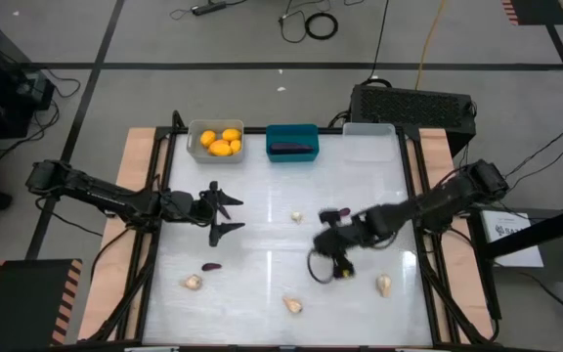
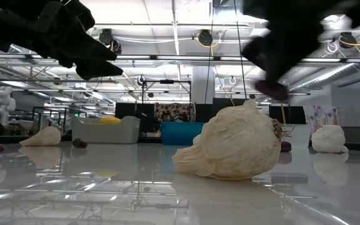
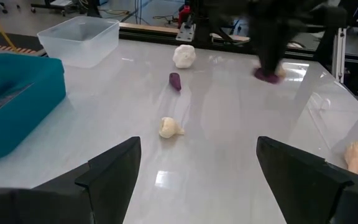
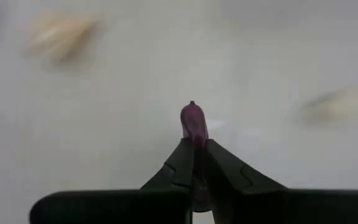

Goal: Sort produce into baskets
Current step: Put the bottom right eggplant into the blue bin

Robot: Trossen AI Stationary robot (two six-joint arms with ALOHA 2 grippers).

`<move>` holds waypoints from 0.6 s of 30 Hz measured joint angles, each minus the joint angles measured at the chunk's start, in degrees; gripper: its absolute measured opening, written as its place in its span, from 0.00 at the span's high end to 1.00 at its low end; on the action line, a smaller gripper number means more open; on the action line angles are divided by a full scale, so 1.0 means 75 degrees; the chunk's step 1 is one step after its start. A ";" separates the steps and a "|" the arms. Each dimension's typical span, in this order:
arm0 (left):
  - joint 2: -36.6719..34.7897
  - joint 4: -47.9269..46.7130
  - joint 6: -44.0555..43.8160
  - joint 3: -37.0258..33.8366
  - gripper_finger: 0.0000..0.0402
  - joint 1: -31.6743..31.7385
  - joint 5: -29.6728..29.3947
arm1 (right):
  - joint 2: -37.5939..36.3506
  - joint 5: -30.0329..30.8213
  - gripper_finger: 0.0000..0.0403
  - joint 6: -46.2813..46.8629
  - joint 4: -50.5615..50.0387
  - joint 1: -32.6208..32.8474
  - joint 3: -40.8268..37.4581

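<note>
My right gripper (image 4: 194, 142) hangs over the table's middle right (image 1: 328, 241), shut on a dark purple eggplant (image 4: 193, 119). A second eggplant (image 1: 332, 212) lies just beyond it, a third (image 1: 211, 266) at the near left. Loose garlic bulbs lie at the middle (image 1: 297, 217), near left (image 1: 193, 282), near middle (image 1: 292, 304) and near right (image 1: 385, 285). Along the far edge stand a grey basket (image 1: 193, 142) with yellow fruits (image 1: 221, 143), a teal basket (image 1: 292, 130) with an eggplant (image 1: 292, 148), and a translucent white basket (image 1: 369, 130). My left gripper (image 1: 240, 215) waits open at the middle left. My right gripper pinches the eggplant between its two fingers, which lie along it. The eggplant's rounded end (image 4: 192, 113) sticks out past the fingertips (image 4: 180, 155). The fingers slant down toward the table. In the low view the eggplant (image 2: 270, 90) hangs clear of the table.
A black box (image 1: 413, 103) stands behind the far right corner. Wooden rails (image 1: 140, 196) run along the table's left and right sides. The table's middle between the two grippers holds only the one garlic bulb and the lying eggplant.
</note>
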 joint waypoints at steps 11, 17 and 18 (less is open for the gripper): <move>0.0000 -0.0006 -0.0028 0.0000 0.19 0.0000 0.0000 | -0.0003 0.2335 0.96 -0.2988 0.2519 -0.3013 0.1076; 0.0000 -0.0038 0.0019 0.0000 0.19 0.0000 0.0000 | 0.0131 0.1523 0.96 -0.3234 0.3245 -0.4909 0.1075; 0.0000 -0.0038 0.0022 0.0000 0.19 0.0000 0.0000 | 0.0160 0.1207 0.96 -0.3054 0.3186 -0.5189 0.1067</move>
